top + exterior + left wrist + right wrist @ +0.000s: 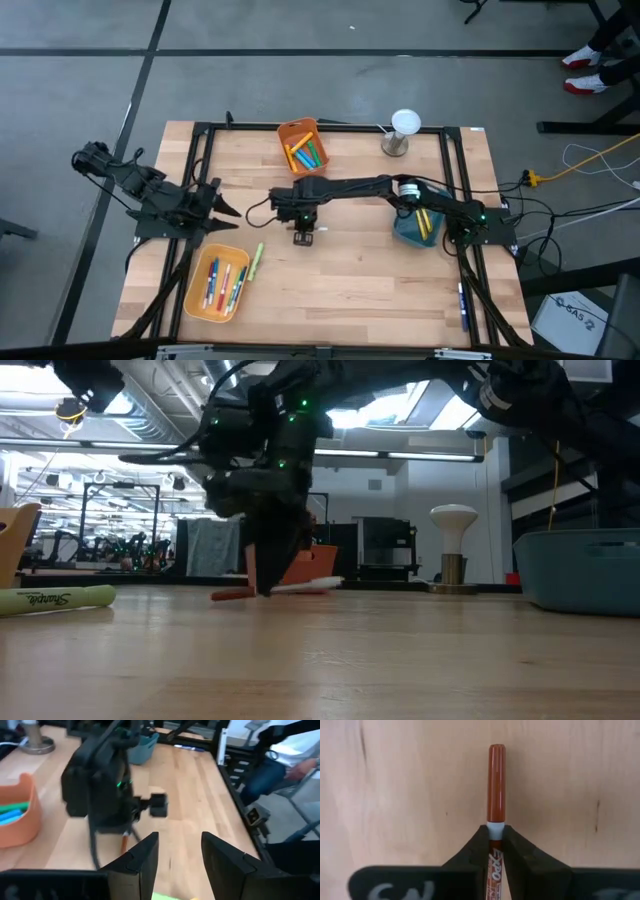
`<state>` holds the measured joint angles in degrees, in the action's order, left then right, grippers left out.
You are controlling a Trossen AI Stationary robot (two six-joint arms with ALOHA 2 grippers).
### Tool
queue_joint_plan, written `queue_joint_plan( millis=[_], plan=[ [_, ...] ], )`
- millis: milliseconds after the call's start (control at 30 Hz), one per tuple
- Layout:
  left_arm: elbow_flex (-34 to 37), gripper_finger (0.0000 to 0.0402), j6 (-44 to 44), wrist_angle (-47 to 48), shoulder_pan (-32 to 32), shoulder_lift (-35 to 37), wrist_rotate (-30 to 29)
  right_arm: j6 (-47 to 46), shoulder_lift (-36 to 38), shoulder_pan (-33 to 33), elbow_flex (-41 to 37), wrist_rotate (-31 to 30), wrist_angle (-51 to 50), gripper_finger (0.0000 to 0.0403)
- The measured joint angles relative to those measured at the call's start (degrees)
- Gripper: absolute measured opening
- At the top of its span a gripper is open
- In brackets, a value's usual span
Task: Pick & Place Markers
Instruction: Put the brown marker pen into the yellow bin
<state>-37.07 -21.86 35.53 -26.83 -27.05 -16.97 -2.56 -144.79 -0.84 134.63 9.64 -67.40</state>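
- Thin red-capped Expo marker [496, 795] hangs just above the wooden tabletop [380, 280], pinched between the right pincer [495, 851] fingers.
- Lift straight up so the cap protruding ahead stays clear of the tabletop.
- Left pincer [180, 855], on the move, is part-open and empty.

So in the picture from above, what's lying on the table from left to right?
Left gripper → yellow bin of markers → green marker → right gripper, shut on a red marker → blue bin.
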Motion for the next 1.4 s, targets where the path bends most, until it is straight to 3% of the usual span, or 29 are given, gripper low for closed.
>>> queue_joint_plan(
  millis=[167, 367, 500, 833, 1033, 1400],
  plan=[
    [3.62, 0.0143, -1.52, 0.71, 0.01, -0.02, -0.68, -0.04, 2.23, 0.37, 0.02, 0.2, -2.63, 0.0038],
    [8.16, 0.0143, -4.51, 0.87, -0.03, -0.04, 4.15, -1.07, 5.0, 0.35, 0.04, 0.06, -3.55, 0.0041],
    [11.02, 0.0143, -4.55, 0.34, -0.02, -0.08, 4.31, -1.75, 6.69, 0.3, 0.15, -0.98, -0.61, 0.0039],
    [15.97, 0.0143, -1.49, -7.76, -0.02, -0.08, -0.09, -2.3, 6.86, 0.3, 0.2, -1.0, 8.47, 0.0045],
    [16.18, 0.0143, -0.35, -7.37, -0.02, -1.01, -4.63, -1.56, 6.86, 0.28, 0.22, -0.67, 11.53, 0.0043],
    [16.18, 0.0143, 0.96, -10.42, 2.45, -7.36, -9.35, -1.45, 6.86, 0.39, 0.22, -0.41, 16.75, 0.0045]
  ],
)
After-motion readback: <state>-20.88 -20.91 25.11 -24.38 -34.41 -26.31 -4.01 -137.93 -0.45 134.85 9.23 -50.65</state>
